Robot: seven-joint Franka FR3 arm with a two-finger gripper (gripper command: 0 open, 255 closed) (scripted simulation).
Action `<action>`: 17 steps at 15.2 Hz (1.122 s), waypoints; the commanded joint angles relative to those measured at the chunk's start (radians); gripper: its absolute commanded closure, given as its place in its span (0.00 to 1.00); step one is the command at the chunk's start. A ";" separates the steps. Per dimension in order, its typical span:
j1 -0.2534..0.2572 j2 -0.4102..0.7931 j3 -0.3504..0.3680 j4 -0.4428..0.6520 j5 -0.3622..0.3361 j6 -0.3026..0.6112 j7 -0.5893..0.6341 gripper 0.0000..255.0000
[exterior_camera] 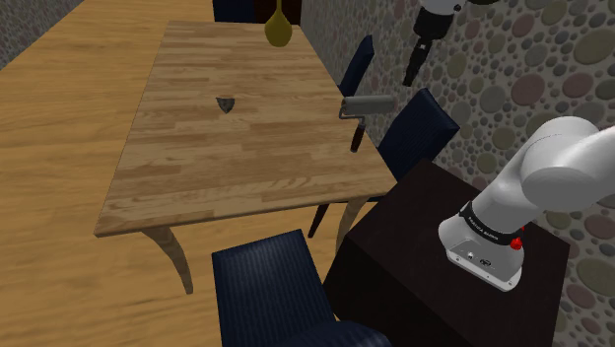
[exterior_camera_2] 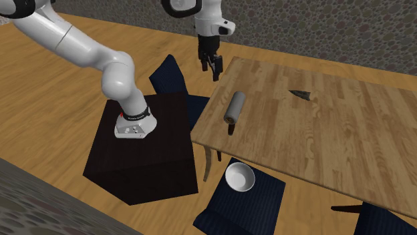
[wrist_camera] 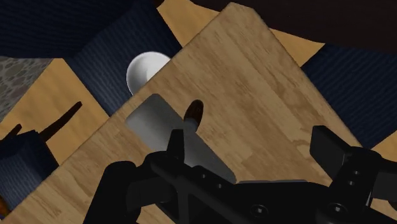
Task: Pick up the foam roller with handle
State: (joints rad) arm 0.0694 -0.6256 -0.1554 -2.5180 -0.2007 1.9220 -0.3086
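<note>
The foam roller [exterior_camera: 367, 106] is a grey cylinder with a dark handle [exterior_camera: 357, 136]. It lies near the table's edge on the side closest to the stand, and its handle lies inside that edge. In the second exterior view the roller [exterior_camera_2: 234, 105] lies at the table's left edge, handle toward the camera. My black gripper [exterior_camera_2: 210, 69] hangs in the air above and beyond the roller, apart from it, fingers pointing down. In the shoulder view the gripper [exterior_camera: 411, 75] is up and right of the roller. In the wrist view the gripper [wrist_camera: 253, 149] is open, with the roller [wrist_camera: 167, 127] by one finger [wrist_camera: 176, 145].
The wooden table [exterior_camera: 197, 168] carries an olive vase [exterior_camera: 279, 30] at its far end and a small dark object [exterior_camera: 228, 103] near the middle. Dark blue chairs [exterior_camera: 419, 128] surround it. A white bowl [exterior_camera_2: 239, 177] rests on one chair seat. The dark stand [exterior_camera_2: 147, 147] is beside the table.
</note>
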 commanded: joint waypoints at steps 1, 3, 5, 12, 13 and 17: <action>0.008 0.047 -0.043 -0.027 -0.029 0.098 -0.091 0.00; 0.021 0.105 -0.081 -0.034 -0.047 0.184 -0.173 0.00; 0.036 0.171 -0.118 -0.033 -0.058 0.269 -0.257 0.00; 0.109 0.435 -0.232 0.022 -0.013 0.544 -0.575 0.00; 0.108 0.445 -0.233 0.017 -0.011 0.560 -0.576 0.00; 0.110 0.488 -0.239 -0.004 -0.001 0.622 -0.581 0.00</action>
State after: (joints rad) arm 0.1785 -0.1509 -0.3917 -2.5176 -0.2055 2.5255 -0.8849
